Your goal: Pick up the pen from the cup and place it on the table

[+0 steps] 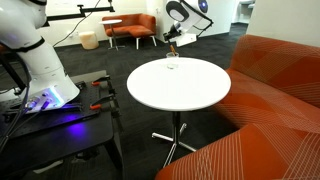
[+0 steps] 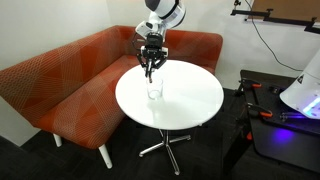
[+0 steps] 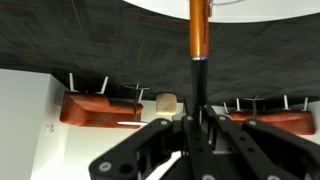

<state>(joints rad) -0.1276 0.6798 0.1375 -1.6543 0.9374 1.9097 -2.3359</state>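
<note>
Gripper (image 3: 200, 122) pinching the pen (image 3: 199, 40), jaws pressed against its dark section. The orange shaft runs straight out beyond them in the wrist view. In both exterior views the cup (image 2: 154, 92) stands directly beneath the gripper on the table (image 2: 195, 105). Whether the pen tip is clear of the rim cannot be told.

Even indoor light; purple glow on the dark bench (image 1: 60, 118); wrist view blurred up close.
</note>
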